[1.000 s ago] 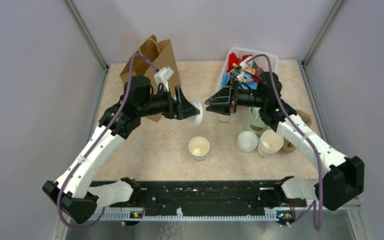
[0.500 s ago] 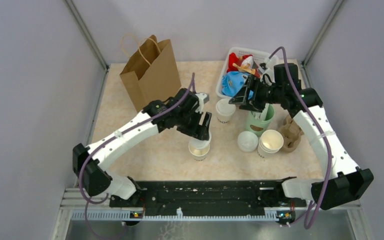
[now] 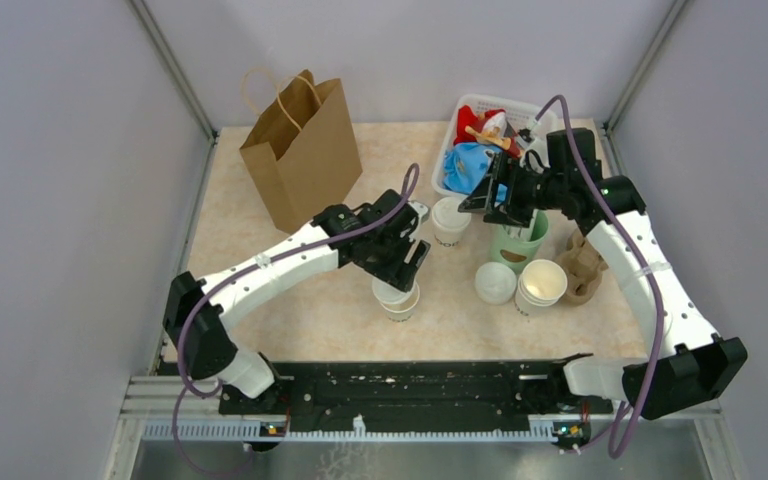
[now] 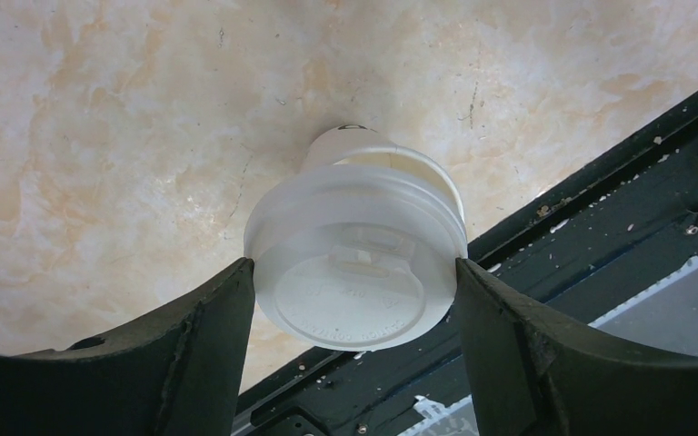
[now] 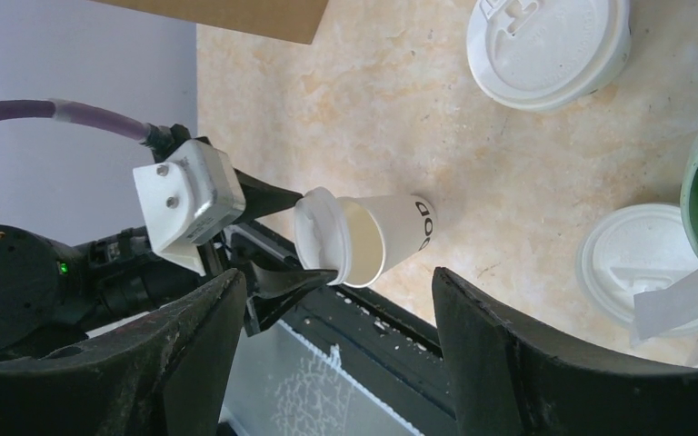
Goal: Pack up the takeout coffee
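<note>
**Takeout coffee cup, upright, lid held over its mouth**

Left gripper (image 4: 354, 272): fingers clamped on opposite edges of a white plastic lid (image 4: 354, 295), tilted and off-centre over the cup's mouth; it is not seated.
Takeout coffee cup (image 5: 391, 234): white paper, black lettering, standing near the table's (image 3: 260, 200) front centre, long axis vertical, mouth up.
Right gripper (image 5: 336, 272): fingers spread, holding nothing, raised above a green cup (image 3: 518, 243) beside the white basket (image 3: 480, 105).
Lidded cup (image 3: 450, 218): upright, just behind.

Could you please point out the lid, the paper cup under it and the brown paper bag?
lid (image 4: 356, 289), left wrist view, middle of its round face.
paper cup (image 5: 391, 236), right wrist view, side wall beside the lettering.
brown paper bag (image 3: 305, 168), top external view, its broad front panel.
</note>
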Controlling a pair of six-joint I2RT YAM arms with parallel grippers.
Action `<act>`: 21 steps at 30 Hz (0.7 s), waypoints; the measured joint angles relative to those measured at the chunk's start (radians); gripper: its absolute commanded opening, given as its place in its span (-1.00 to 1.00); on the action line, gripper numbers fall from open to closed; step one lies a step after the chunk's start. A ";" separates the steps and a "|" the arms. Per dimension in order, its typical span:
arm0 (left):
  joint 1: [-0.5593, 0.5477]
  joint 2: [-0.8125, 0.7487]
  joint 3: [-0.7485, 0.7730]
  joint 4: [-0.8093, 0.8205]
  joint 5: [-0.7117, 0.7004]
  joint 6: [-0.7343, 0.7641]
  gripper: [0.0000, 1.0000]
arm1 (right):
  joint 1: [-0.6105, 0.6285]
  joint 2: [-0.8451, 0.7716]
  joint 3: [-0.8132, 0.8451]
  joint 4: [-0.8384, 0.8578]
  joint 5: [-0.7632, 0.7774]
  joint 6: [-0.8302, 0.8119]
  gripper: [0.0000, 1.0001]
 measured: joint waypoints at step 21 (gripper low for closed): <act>-0.054 0.100 0.042 -0.020 -0.040 0.034 0.55 | 0.000 -0.024 -0.010 0.007 -0.003 -0.001 0.49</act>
